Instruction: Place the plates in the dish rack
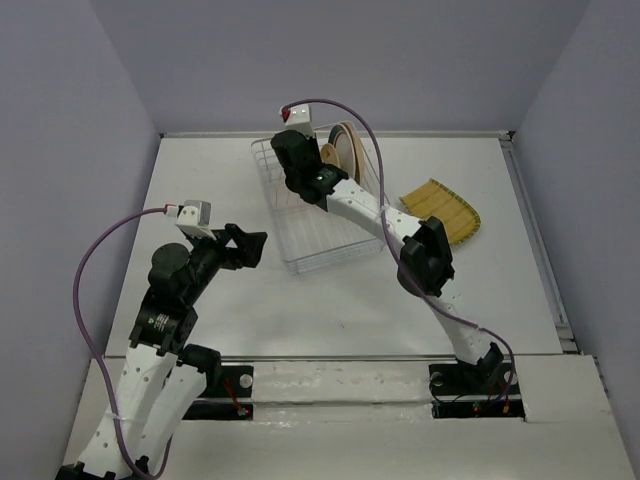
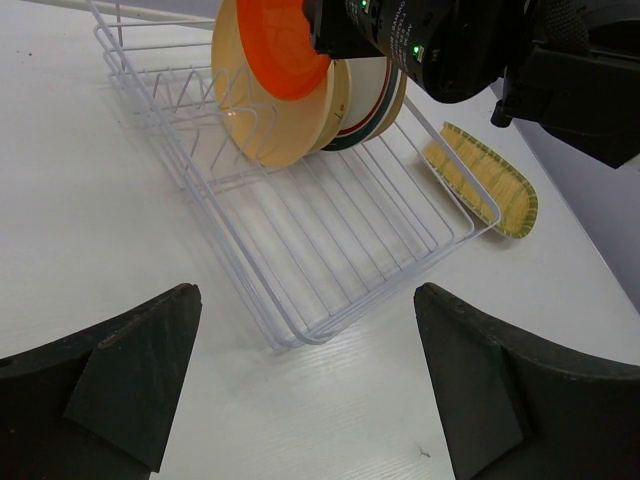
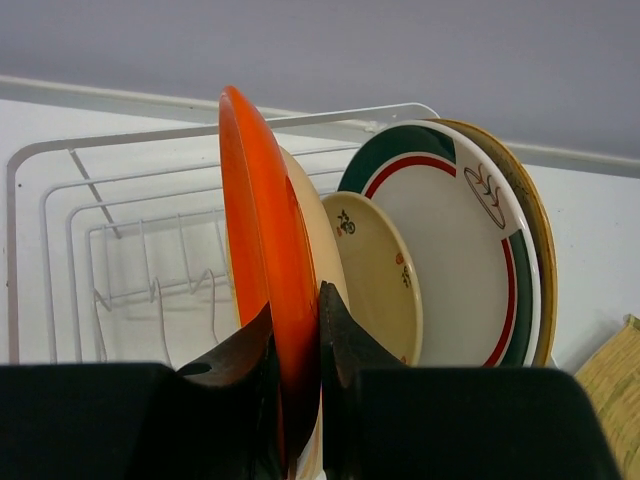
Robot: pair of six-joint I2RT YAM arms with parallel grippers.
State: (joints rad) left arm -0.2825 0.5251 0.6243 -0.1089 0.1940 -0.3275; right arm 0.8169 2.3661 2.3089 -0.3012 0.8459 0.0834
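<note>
My right gripper (image 3: 295, 315) is shut on the rim of a glossy orange-red plate (image 3: 255, 230), holding it upright on edge over the far end of the white wire dish rack (image 1: 300, 215). Right behind it in the rack stand a plain tan plate (image 2: 270, 120), a small cream floral plate (image 3: 375, 270) and a white plate with a teal rim (image 3: 470, 250). An oblong yellow-green striped object (image 1: 445, 208) lies on the table to the right of the rack. My left gripper (image 2: 308, 295) hangs open and empty over the table by the rack's near corner (image 2: 290, 335).
Another tan rim (image 3: 538, 230) shows behind the teal-rimmed plate. The right arm (image 1: 420, 255) stretches across the rack's right side. Grey walls enclose the table on three sides, and a raised white edge (image 1: 535, 240) runs along its right.
</note>
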